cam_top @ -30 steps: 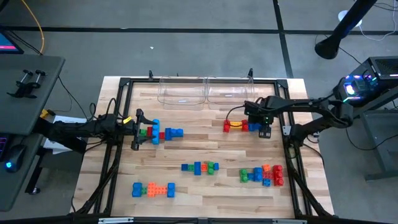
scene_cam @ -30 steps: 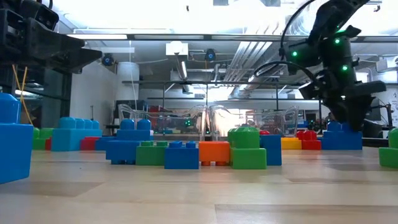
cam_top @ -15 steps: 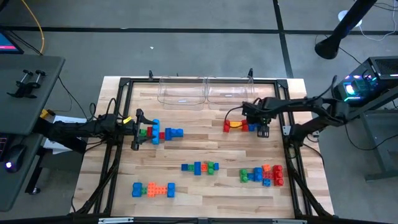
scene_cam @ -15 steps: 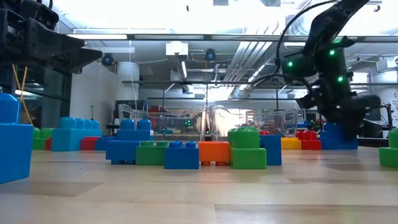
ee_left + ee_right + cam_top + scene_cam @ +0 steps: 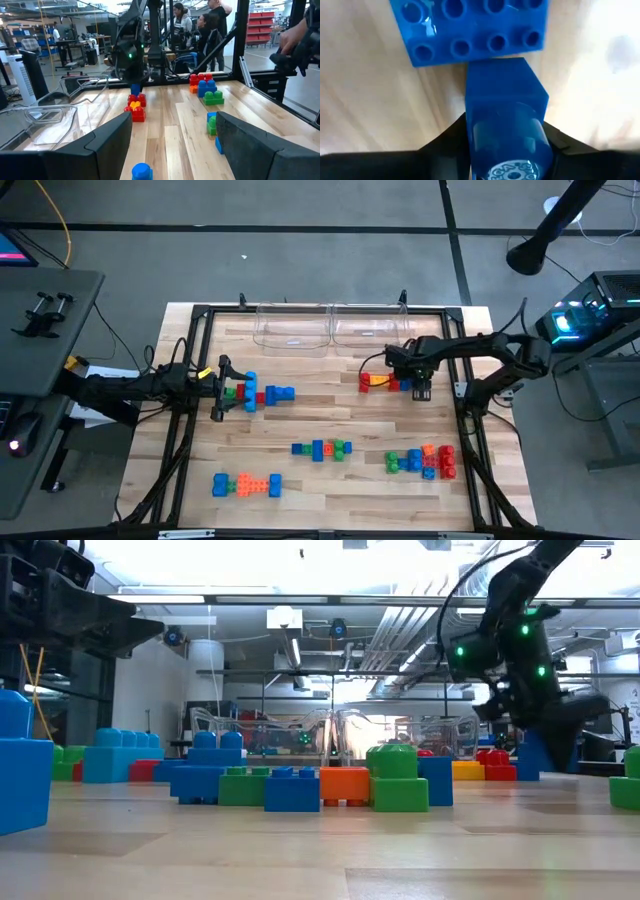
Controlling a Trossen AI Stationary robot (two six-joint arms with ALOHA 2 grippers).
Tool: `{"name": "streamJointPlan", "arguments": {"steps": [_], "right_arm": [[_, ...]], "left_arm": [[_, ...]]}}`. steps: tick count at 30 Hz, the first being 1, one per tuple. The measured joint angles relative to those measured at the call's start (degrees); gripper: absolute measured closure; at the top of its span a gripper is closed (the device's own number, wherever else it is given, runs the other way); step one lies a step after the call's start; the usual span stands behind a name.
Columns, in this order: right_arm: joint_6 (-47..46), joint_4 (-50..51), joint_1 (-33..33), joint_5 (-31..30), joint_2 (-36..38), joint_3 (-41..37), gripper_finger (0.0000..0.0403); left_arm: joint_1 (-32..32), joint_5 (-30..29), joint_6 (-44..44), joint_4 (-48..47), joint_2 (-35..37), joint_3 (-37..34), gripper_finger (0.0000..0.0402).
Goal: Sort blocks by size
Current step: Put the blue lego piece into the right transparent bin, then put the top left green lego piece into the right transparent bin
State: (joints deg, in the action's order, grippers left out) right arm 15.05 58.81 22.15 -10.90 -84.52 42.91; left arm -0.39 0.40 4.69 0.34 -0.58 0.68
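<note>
1. Right gripper [image 5: 505,150] – fingers clamped on a small blue cube [image 5: 506,110], one stud facing the camera.
2. Just past the cube: long blue brick [image 5: 470,27], two stud rows, long axis across the fingers.
3. On the table that's about 2 o'clock from centre, by the red-yellow row [image 5: 378,381].
4. Left gripper [image 5: 218,388] at 9 o'clock, fingers wide open, empty – blocks [image 5: 258,392] lie just ahead.

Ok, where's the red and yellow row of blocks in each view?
High view: red and yellow row right of centre, beside the right pincer.
Low view: far right, left of that pincer.
Left wrist view: left of centre, under that pincer.
Right wrist view: not in it.
Shared landmark: the right pincer.
</note>
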Motion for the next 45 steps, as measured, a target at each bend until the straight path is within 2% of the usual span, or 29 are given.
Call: {"name": "streamJointPlan", "arguments": {"steps": [6, 10, 14, 19, 24, 27, 30, 33, 39, 43, 45], "right_arm": [[-0.69, 13.19, -0.01, -1.25, 6.82, 9.51, 0.027], [-3.66, 15.48, 0.0, -3.49, 11.2, 18.03, 0.027], [-6.04, 6.25, 0.61, -4.34, 12.32, 23.76, 0.027], [-7.78, -9.97, 4.02, -4.35, 9.13, 24.73, 0.027], [-14.79, -14.71, 8.29, -4.36, 3.85, 24.73, 0.0266], [-17.16, -14.63, 9.95, -3.04, 1.79, 24.73, 0.0207], [-18.11, -14.54, 11.0, 1.51, 1.36, 24.73, 0.0138], [-20.32, -13.04, 11.26, 4.02, 1.45, 26.27, 0.0096], [-24.74, -9.55, 9.62, 4.69, 2.94, 32.75, 0.0084], [-27.82, -8.91, 7.52, 5.47, 3.35, 37.39, 0.0085], [-28.63, -8.13, 6.35, 5.51, 3.35, 39.51, 0.0085]], "left_arm": [[-0.01, -0.01, 0.0, 0.0, 0.0, -0.02, 0.0129], [-0.01, 0.0, -0.01, 0.0, -0.01, 0.0, 0.0129], [0.01, 0.01, -0.02, 0.0, 0.0, -0.02, 0.0129], [-0.01, -0.01, -0.01, 0.01, -0.01, 0.0, 0.0129], [0.0, 0.01, 0.0, 0.02, 0.0, 0.0, 0.0129], [0.0, 0.0, 0.0, 0.01, -0.02, -0.01, 0.0129], [0.0, 0.0, -0.01, 0.01, 0.0, -0.01, 0.0129], [0.0, -0.01, 0.18, 0.02, -0.02, 0.0, 0.0129], [-0.01, -0.07, 9.5, 0.82, 0.0, -0.02, 0.0129], [0.0, -0.2, 9.13, 0.77, 0.0, -0.02, 0.0129], [0.01, -0.21, 5.65, 1.42, -0.02, -0.02, 0.0129]]}}
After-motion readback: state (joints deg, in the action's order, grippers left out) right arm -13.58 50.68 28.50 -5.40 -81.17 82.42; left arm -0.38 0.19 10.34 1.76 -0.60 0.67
